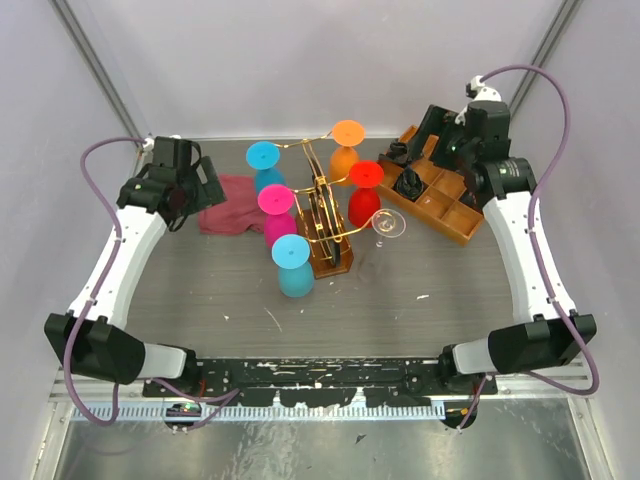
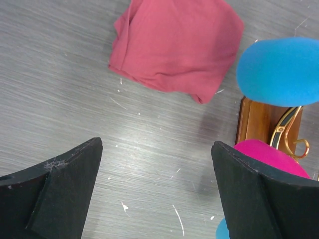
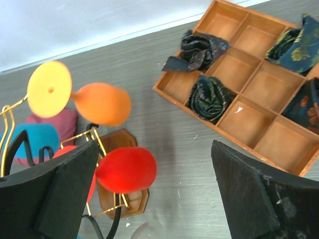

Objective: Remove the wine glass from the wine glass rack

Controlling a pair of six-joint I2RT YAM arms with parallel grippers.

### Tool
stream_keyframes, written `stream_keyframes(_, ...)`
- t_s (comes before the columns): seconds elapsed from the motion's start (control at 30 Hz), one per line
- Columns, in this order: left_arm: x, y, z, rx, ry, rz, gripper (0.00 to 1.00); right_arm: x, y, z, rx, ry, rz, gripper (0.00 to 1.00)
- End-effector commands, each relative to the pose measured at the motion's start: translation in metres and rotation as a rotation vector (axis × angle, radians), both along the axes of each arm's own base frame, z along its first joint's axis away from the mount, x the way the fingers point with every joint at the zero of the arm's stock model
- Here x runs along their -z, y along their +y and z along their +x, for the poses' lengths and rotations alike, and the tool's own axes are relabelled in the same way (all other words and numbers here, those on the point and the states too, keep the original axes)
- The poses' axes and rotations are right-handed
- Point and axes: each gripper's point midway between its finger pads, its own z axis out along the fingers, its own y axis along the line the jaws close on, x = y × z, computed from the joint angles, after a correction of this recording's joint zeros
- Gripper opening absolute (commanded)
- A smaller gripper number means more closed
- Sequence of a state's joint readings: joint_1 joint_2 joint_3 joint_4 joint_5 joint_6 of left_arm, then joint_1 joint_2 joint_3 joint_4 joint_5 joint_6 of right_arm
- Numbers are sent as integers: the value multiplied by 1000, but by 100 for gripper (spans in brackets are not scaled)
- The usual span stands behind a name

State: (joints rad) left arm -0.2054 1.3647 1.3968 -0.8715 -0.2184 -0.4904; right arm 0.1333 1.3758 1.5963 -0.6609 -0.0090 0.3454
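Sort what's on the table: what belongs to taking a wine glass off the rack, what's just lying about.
Job: wine glass rack; orange glass; red glass; pink glass; rear blue glass; front blue glass; clear glass.
Lying about: red cloth; wooden tray; rolled fabrics in it.

Wine glass rack (image 2: 256,124) — partly hidden by the glasses.

The left arm (image 1: 128,245) and the right arm (image 1: 522,250) look alike: long white shells set between bulky black joint housings, black again at the bases and wrists. A mauve cable (image 1: 110,141) runs along the outside of the left one, and a second mauve cable (image 1: 520,68) along the right. The gripper fingers (image 2: 60,194) are matte black flat-faced wedges, faintly scuffed with pale dust
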Motion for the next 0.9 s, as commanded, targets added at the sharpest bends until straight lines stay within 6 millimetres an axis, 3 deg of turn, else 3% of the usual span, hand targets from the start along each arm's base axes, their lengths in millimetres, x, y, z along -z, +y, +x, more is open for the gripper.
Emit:
stream_keyframes(0.0, -37, 12, 1, 21, -99, 73, 98, -31, -18, 19, 64, -94, 3, 100)
stream_keyframes(0.1, -31, 22, 3, 14, -63, 128, 98, -18, -36, 34, 127, -54, 18, 100)
stream_keyframes(0.2, -17, 23, 2, 18, 3, 129, 98, 17, -47, 56, 124, 87, 67, 100)
stream_keyframes(0.33, -10, 18, 0, 38, 10, 105, 98, 62, -68, 83, 148, 285, -62, 100)
stream_keyframes(0.5, -9, 18, -6, 33, -10, 88, 98, 92, -85, 110, 13, 330, -288, 100)
stream_keyframes(0.7, 0, 13, -14, 26, 2, 49, 98, 116, -99, 138, -79, 283, -380, 100)
stream_keyframes(0.87, 2, 9, -15, 34, 11, 28, 98, 159, -99, 151, -132, 342, -382, 100)
